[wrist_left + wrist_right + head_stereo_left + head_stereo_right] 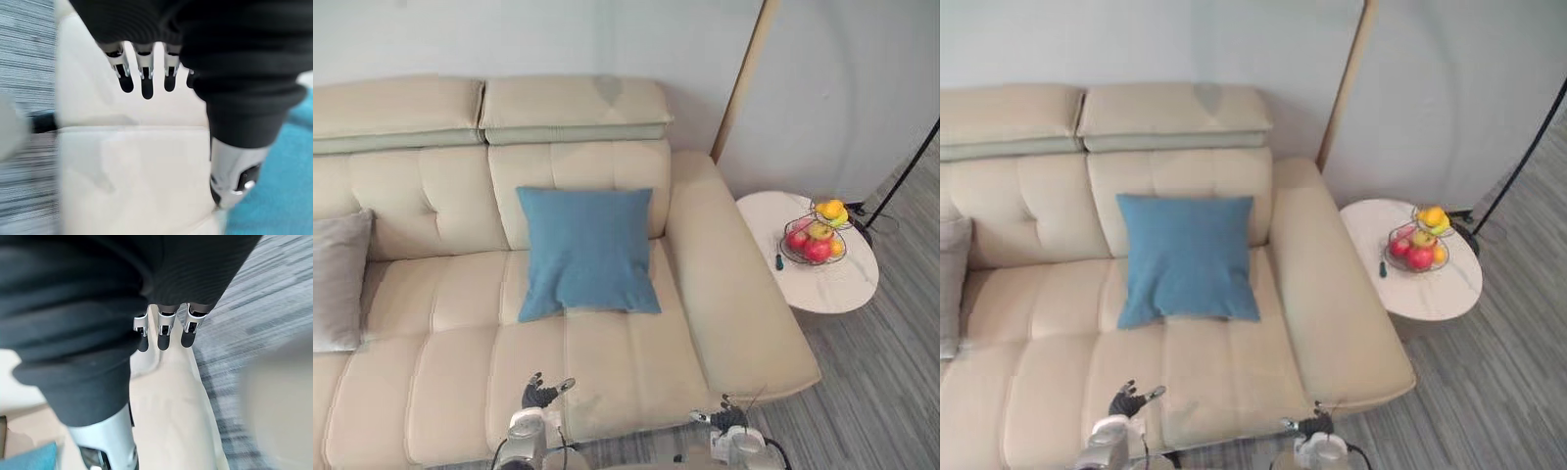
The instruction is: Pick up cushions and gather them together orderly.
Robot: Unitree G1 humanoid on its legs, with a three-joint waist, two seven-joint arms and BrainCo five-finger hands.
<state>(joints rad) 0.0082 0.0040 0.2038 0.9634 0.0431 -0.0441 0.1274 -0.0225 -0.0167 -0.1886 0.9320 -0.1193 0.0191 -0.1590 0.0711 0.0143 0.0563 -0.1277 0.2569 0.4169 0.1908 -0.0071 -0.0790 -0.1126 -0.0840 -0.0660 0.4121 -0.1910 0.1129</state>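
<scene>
Cream sofa point(607, 362) with a tufted back stands against a pale wall, on a grey striped floor point(881, 392). One blue cushion point(587, 252) sits upright on the right-hand seat, leaning against the backrest near the sofa's armrest. One grey cushion point(337, 279) rests against the backrest at the far left of the sofa, well apart from the blue one, with a bare seat between them. To the right of the armrest stands a small round white counter point(837, 279) carrying a wire basket of fruit point(816, 238) with red and yellow pieces. The robot's left hand point(540, 395) is low in front, over the front edge of the seat below the blue cushion; its fingers point(147, 78) are straight and slightly spread, holding nothing. The right hand point(729, 419) is near the front corner of the armrest, its fingers point(164, 330) also straight and empty, pointing along the sofa's edge with the floor beside it. Neither hand touches a cushion.
</scene>
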